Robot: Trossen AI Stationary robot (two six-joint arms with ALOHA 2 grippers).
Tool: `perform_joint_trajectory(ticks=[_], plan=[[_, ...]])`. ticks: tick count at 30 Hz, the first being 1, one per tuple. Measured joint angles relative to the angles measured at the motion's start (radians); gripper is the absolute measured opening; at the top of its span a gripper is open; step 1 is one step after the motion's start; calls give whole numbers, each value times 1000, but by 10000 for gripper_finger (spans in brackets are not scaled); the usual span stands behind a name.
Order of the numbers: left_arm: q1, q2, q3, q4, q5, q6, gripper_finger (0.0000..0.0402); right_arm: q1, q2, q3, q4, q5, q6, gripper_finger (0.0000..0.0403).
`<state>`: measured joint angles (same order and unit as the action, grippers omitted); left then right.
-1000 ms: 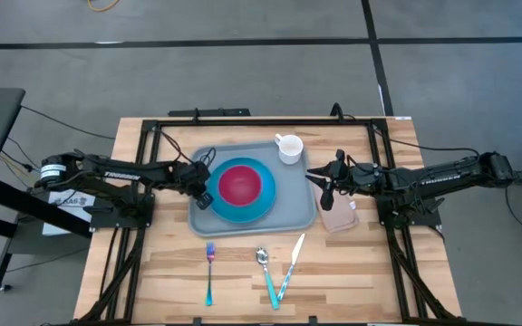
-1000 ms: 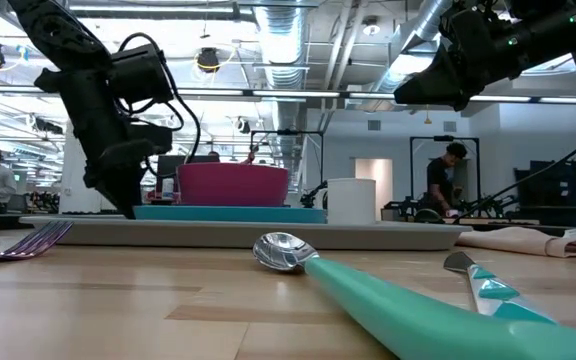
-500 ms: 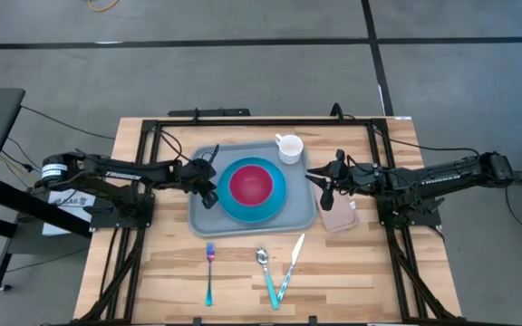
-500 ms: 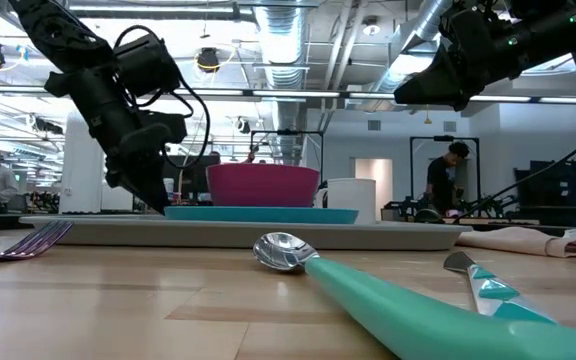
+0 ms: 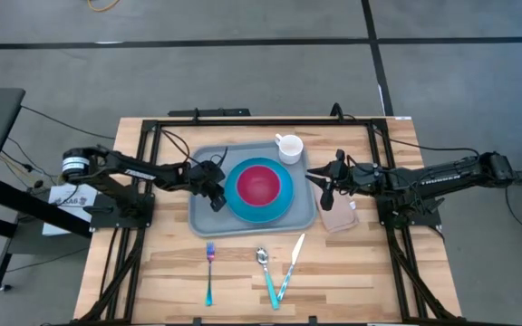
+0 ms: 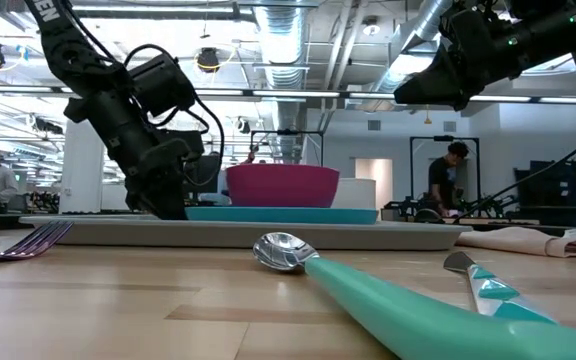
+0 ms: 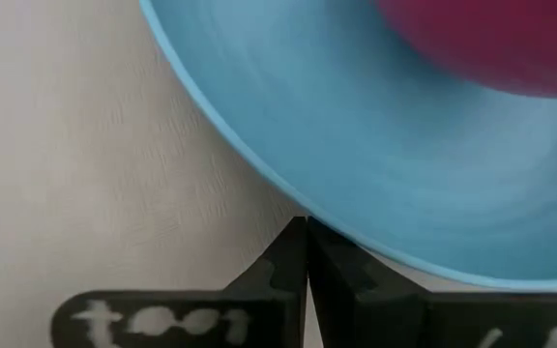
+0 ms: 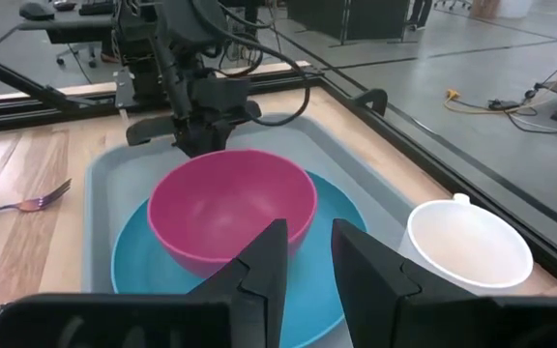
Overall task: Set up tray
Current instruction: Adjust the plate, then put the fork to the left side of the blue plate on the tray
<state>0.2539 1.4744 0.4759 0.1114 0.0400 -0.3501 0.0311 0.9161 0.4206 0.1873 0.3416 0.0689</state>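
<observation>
On tray (image 5: 203, 217), left gripper (image 5: 216, 200) jaws shut against plate (image 5: 281, 201) rim.

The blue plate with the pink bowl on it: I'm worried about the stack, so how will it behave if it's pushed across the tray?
The blue plate probably slides easily, since the tray looks smooth. The pink bowl merely rests on the plate, so a quick shove might shift it. The left gripper, shut at the plate's rim, contacts it low, so tipping seems unlikely.
</observation>
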Motion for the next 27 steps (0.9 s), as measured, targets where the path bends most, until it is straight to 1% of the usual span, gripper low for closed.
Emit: perform_joint_trajectory(ticks=[4, 8, 11, 16, 18, 21, 23, 27], plan=[[0, -5, 0, -5, 0, 0, 0, 0, 0, 0, 0, 0, 0, 79], [0, -52, 0, -54, 4, -11, 0, 0, 0, 0, 0, 0, 0, 79], [0, -121, 4, -145, 8, -35, 0, 0, 0, 0, -1, 0, 0, 79], [-2, -273, 70, -430, 9, -83, 0, 0, 0, 0, -1, 0, -11, 79], [-11, -332, 98, -511, 23, -91, 0, 0, 0, 0, -1, 0, -18, 79], [-38, -412, 117, -542, 84, -109, 0, -1, 0, 0, -1, 0, -18, 79], [-61, -455, 117, -546, 117, -153, 0, -1, 0, 0, 0, 0, -24, 79], [-134, -501, 117, -602, 132, -257, 12, -1, 0, 0, 0, 0, -27, 79]])
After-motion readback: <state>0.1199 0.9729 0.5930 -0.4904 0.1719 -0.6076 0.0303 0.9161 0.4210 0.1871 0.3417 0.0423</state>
